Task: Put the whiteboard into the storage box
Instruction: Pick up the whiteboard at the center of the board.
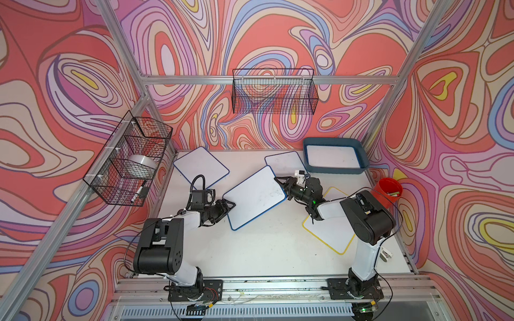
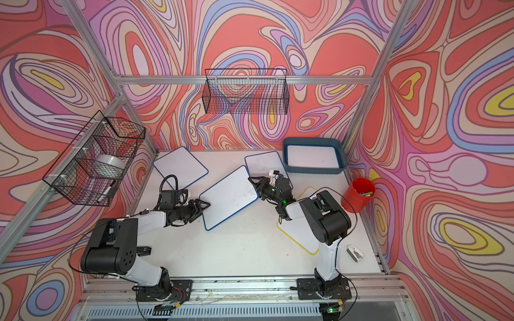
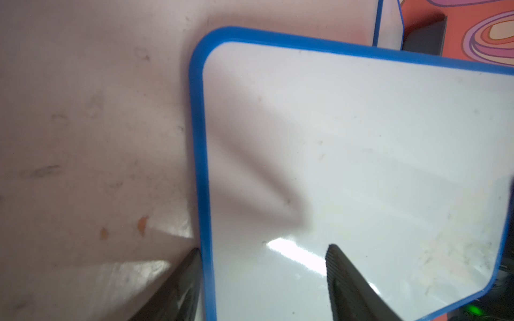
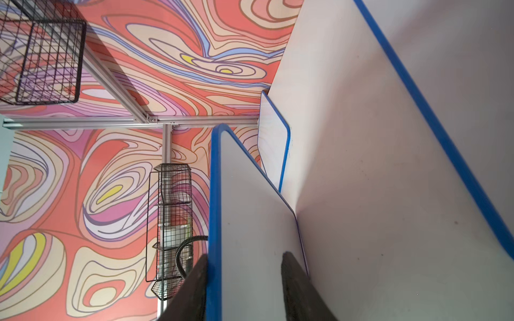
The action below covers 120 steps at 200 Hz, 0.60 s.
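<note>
A blue-rimmed whiteboard (image 1: pixel 254 197) (image 2: pixel 229 194) hangs tilted above the middle of the table, held at its two short ends. My left gripper (image 1: pixel 230 207) (image 3: pixel 264 248) is part open around its left end, one finger under the blue rim and one on the white face (image 3: pixel 347 166). My right gripper (image 1: pixel 278 180) (image 4: pixel 246 254) is part open around its right end, with the board (image 4: pixel 250 222) between its fingers. The storage box (image 1: pixel 336 170) (image 2: pixel 314 170), a shallow teal tray, stands at the back right. A flat white surface fills its floor.
Other whiteboards lie on the table: one blue-rimmed at the back left (image 1: pixel 201 168), one behind the held board (image 1: pixel 283 162), one yellow-rimmed (image 1: pixel 328 236) under my right arm. A red bucket (image 1: pixel 389 194) hangs at the right wall. Wire baskets hang at the back (image 1: pixel 274 91) and left (image 1: pixel 128 161).
</note>
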### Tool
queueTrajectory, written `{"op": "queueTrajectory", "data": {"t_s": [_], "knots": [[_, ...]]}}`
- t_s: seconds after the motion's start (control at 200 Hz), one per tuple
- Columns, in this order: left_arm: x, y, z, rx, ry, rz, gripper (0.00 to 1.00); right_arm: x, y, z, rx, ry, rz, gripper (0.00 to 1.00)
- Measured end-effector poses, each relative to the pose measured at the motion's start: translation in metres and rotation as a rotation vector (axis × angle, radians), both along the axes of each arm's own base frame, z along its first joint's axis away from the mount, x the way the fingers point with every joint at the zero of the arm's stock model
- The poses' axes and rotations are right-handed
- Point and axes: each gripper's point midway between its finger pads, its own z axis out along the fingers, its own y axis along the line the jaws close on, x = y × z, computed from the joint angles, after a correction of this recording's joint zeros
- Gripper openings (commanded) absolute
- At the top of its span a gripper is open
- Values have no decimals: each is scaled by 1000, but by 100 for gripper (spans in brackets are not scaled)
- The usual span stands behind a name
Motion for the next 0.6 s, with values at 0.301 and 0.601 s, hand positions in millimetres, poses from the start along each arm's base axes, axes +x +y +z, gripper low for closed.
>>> {"op": "queueTrajectory", "data": {"t_s": [0.301,0.601], "knots": [[-8,-14,0,-31,25,-53,66,-3,20,36,-266,-105,222,45],[-20,-27,0,-80,65,-104,66,-26,1,20,-472,-61,416,46]]}}
